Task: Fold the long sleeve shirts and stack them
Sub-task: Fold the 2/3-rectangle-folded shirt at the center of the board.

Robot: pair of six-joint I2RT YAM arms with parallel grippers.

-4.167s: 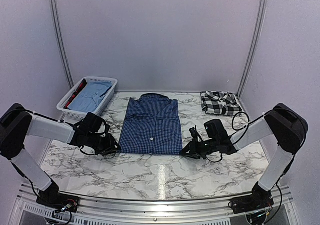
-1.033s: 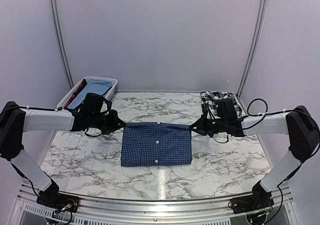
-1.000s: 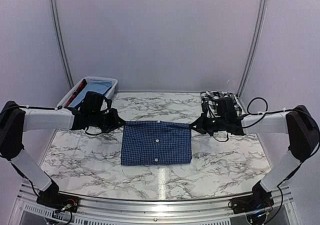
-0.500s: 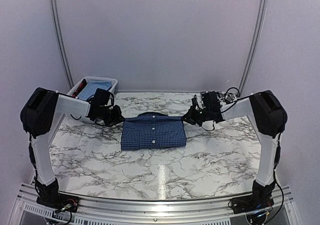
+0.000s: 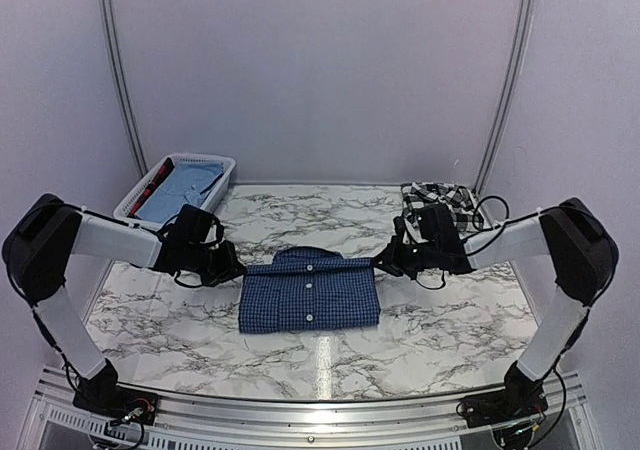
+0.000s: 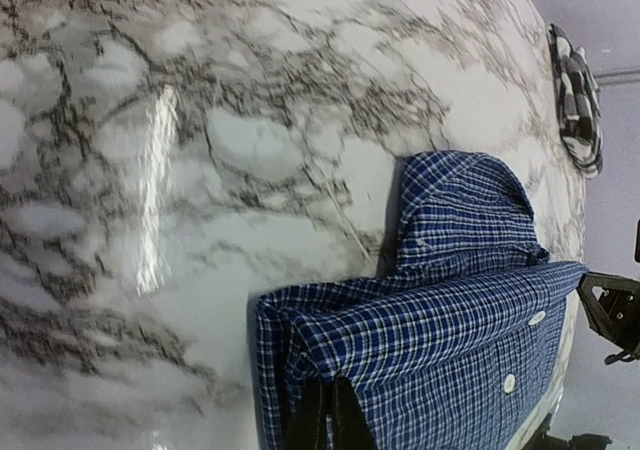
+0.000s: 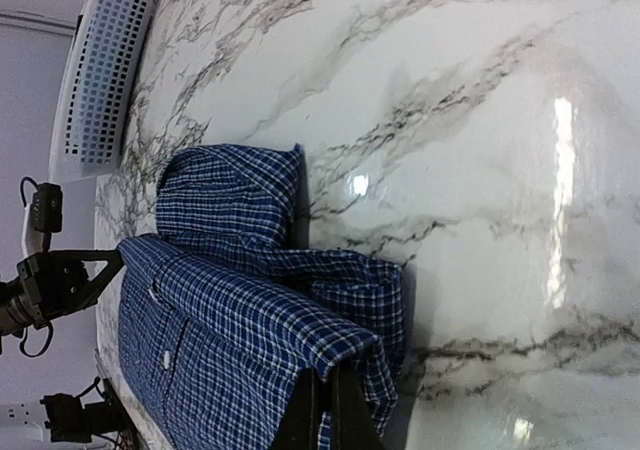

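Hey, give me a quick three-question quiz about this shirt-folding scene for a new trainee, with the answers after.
1. True or false: the plaid shirt lies on the table, outside the basket.
2. What do the left gripper and the right gripper each pinch? A) the basket B) the dark blue shirt C) the plaid shirt
3. Fill in: the basket stands at the table's far ___ corner.
Key: 1 true; 2 B; 3 left.
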